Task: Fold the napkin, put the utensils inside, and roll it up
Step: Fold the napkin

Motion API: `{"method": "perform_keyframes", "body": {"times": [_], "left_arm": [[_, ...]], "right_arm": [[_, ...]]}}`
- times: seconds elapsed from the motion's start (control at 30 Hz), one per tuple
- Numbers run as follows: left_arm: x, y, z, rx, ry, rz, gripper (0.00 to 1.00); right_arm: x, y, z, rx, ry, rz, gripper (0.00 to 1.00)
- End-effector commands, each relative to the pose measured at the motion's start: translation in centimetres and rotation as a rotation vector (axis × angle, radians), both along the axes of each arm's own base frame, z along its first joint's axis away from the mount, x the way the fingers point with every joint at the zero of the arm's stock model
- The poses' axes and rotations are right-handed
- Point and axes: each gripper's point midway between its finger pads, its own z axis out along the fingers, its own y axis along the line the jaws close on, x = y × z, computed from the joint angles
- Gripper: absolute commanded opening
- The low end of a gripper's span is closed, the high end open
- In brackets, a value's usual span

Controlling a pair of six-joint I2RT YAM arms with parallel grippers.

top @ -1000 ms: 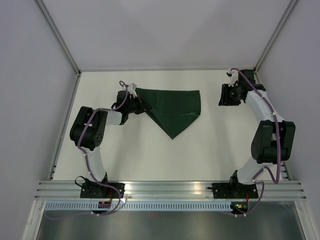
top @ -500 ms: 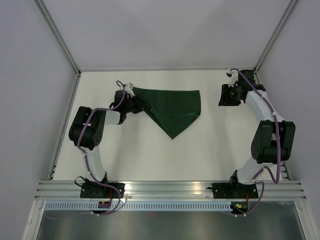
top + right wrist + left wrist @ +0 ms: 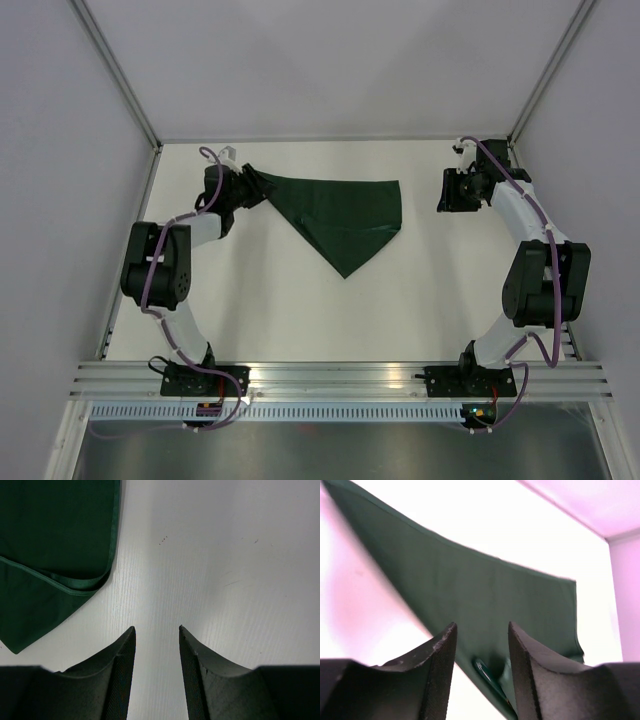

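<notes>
- The tabletop (image 3: 300, 310) is a flat, matte white board; the right wrist view shows a faint wood-like grain and a few tiny dark specks on it (image 3: 225, 555).
- Plain pale panels (image 3: 330, 70) close it in on the far, left and right sides, joined by slim aluminium posts (image 3: 115, 70).
- A ribbed aluminium rail (image 3: 340, 378) runs along the near edge and carries both arm bases.
- The napkin (image 3: 345, 215) is thin, dark green, matte cloth, folded into a rough triangle.
- It lies in the far half of the tabletop, about midway between the left and right edges.
- Its long straight edge runs along the far side, and its point aims at the near edge.
- In the right wrist view the napkin (image 3: 55, 530) shows two layers with a narrow stitched hem and a rounded corner.
- The left arm (image 3: 160, 270), black and white with a purple cable, reaches toward the far left corner.
- The left jaws are opening at the napkin's left tip, and in the left wrist view the cloth (image 3: 485, 590) stretches away from them.
- The right arm (image 3: 545, 275) bends toward the far right corner, well apart from the cloth.
- The right jaws stand narrowly parted over bare tabletop, gripping nothing.
- All the fingers are dark, matte, tapered wedges.
</notes>
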Motion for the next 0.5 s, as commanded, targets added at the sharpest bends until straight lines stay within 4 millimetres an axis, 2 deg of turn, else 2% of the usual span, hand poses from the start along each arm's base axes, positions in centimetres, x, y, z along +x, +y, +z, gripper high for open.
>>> {"method": "perform_keyframes", "body": {"times": [0.0, 0.03, 0.1, 0.17, 0.2, 0.23, 0.3, 0.47], "left_arm": [[2.7, 3.3, 1.6, 0.025, 0.004, 0.150, 0.52], [3.5, 3.7, 2.1, 0.025, -0.007, 0.161, 0.53], [4.2, 4.7, 0.8, 0.031, 0.034, 0.191, 0.55], [5.3, 5.5, 1.2, 0.026, 0.027, 0.210, 0.55], [5.6, 5.8, 0.3, 0.030, 0.051, 0.222, 0.55], [6.2, 6.0, 0.7, 0.029, 0.043, 0.230, 0.56], [6.7, 6.8, -0.3, 0.023, 0.068, 0.253, 0.56], [8.4, 7.9, -0.9, 0.004, 0.082, 0.281, 0.57]], "right_arm": [[0.2, 0.4, 0.3, 0.014, -0.019, 0.010, 0.46], [0.2, 0.5, 0.2, 0.014, -0.020, 0.014, 0.46], [0.2, 0.6, 0.1, 0.021, -0.015, 0.019, 0.46], [0.3, 0.7, 0.1, 0.026, -0.013, 0.020, 0.46], [0.3, 0.7, 0.1, 0.029, -0.015, 0.022, 0.46], [0.3, 0.8, 0.0, 0.030, -0.012, 0.024, 0.46], [0.2, 0.7, -0.1, 0.029, -0.008, 0.025, 0.46], [0.2, 0.9, 0.1, 0.033, -0.005, 0.031, 0.46]]}}
